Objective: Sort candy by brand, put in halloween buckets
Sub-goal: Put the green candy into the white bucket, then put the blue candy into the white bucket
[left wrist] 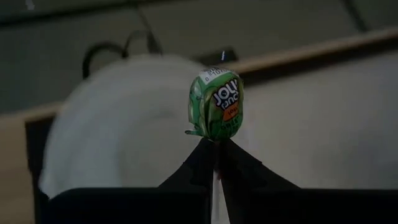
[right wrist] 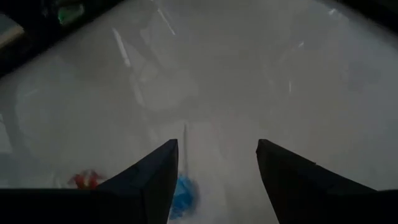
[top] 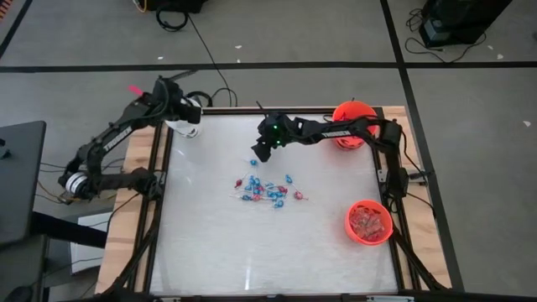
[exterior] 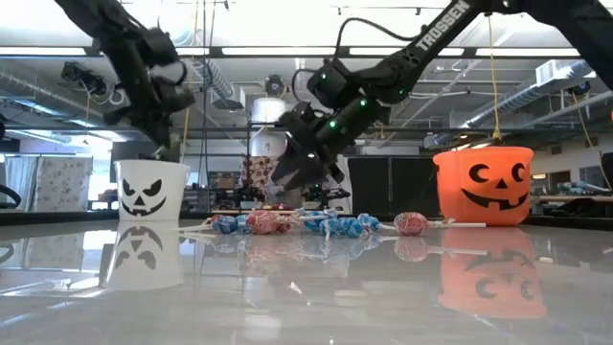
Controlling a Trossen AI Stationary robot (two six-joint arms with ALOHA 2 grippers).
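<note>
My left gripper (left wrist: 214,144) is shut on a green-wrapped lollipop (left wrist: 216,102) above the white bucket (top: 183,127) at the table's far left corner. The bucket shows a dark face in the low view (exterior: 151,192). A pile of blue and red wrapped candy (top: 268,191) lies on the table's middle (exterior: 287,223). My right gripper (top: 258,155) hangs open just above the pile's far side (right wrist: 217,149). A blue piece (right wrist: 183,190) lies on the table beside one of its fingers, untouched. My left gripper pinches the lollipop's stick (left wrist: 215,140) between its two fingertips, right under the wrapped head. The fingers slant downward toward the white bucket. The head stands out beyond the fingertips, lifted clear of the bucket and the table.
An orange bucket (top: 348,113) with a jack-o'-lantern face (exterior: 484,187) stands at the far right corner under my right arm. A second orange bucket (top: 350,225) holding reddish candy sits near the right edge. Apart from that bucket, the near half of the table is bare.
</note>
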